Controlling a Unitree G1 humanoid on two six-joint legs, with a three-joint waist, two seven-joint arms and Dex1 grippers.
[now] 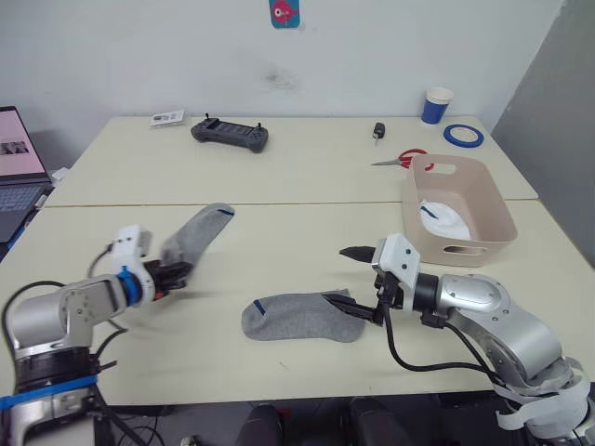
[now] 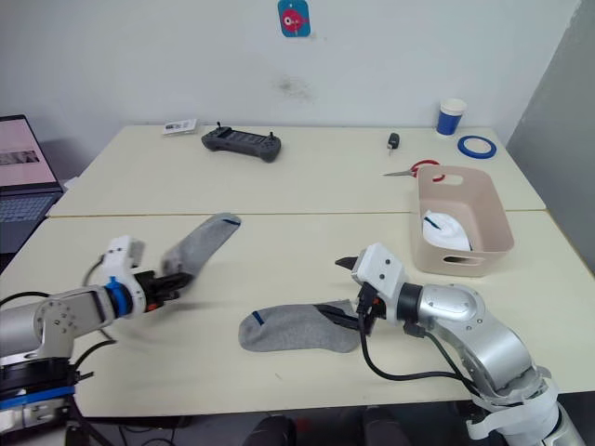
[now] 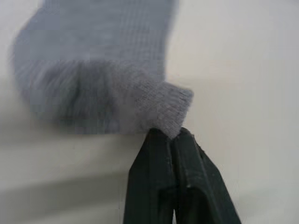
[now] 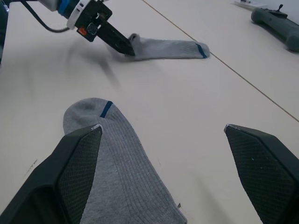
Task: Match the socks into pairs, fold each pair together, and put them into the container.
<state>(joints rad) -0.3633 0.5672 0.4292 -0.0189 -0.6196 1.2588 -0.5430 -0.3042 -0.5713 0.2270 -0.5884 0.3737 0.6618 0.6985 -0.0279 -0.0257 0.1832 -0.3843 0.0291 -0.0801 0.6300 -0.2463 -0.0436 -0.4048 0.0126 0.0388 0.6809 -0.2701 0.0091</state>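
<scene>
Left pincer [image 1: 177,275] clenched on the cuff end of one soft grey ankle sock with a blue toe mark [image 1: 197,234]; that sock stretches away from the fingertips across the cream surface [image 1: 279,190], toe end farthest from the pincer. Right pincer [image 1: 351,282] released, jaws wide apart, one finger over the second grey sock with blue mark [image 1: 297,318], which lies flat just ahead of and partly under it, not gripped.

The two greys are well apart, not yet laid together or folded. Pale pinkish-beige rectangular plastic tub [image 1: 491,218] sits beyond the right pincer on its outer side; white fabric [image 1: 444,217] already inside, likely the white pair, so judged one pair done. Left to do: join the greys, fold, drop in the tub. Green socks can't be told from these views.
</scene>
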